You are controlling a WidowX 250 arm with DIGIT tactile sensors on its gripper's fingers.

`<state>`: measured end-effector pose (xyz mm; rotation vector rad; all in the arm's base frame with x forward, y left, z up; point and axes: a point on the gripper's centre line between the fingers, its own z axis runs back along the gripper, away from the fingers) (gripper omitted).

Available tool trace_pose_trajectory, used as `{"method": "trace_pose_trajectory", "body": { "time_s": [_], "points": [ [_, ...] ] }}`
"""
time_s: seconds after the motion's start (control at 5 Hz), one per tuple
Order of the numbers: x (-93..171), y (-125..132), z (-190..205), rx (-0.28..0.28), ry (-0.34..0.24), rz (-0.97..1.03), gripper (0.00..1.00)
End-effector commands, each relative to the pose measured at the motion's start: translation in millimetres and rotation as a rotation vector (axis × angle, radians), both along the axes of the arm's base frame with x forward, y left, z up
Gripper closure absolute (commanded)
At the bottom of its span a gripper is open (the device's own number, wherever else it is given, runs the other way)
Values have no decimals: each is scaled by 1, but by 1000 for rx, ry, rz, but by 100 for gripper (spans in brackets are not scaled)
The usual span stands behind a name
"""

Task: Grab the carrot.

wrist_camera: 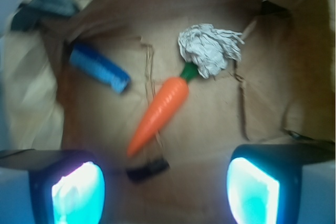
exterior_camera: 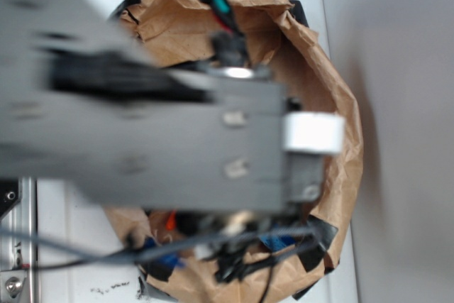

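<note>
Carrot (wrist_camera: 160, 114) lies slantwise on the brown paper (wrist_camera: 210, 124), stem touching a crumpled paper ball (wrist_camera: 209, 50), blue strip (wrist_camera: 100, 68) nearby; gripper (wrist_camera: 165, 190) hangs above it, jaws wide, holding nothing.

Brown paper bag (wrist_camera: 210, 124) lying open – creased floor, crumpled walls rising all round, black tape patches on rim. Crumpled off-white paper ball (wrist_camera: 209, 48) toward far side of bag floor. Blue strip (wrist_camera: 100, 68) lying tilted at left, well apart from ball. Small dark scrap (wrist_camera: 147, 171) near front edge – blurred. White tabletop (exterior_camera: 78, 246) under bag.
</note>
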<state>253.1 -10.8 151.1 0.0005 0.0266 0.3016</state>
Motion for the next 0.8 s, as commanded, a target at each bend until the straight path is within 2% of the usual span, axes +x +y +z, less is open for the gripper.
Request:
{"method": "trace_pose_trajectory", "body": {
  "time_s": [0.0,0.2,0.4,0.6],
  "points": [
    [7,35,-19,-96,-97,224,0],
    [-24,42,-34,-162,-106,303,0],
    [-37,34,-52,-147,-162,286,0],
    [-29,10,-57,-109,-151,283,0]
  ]
}}
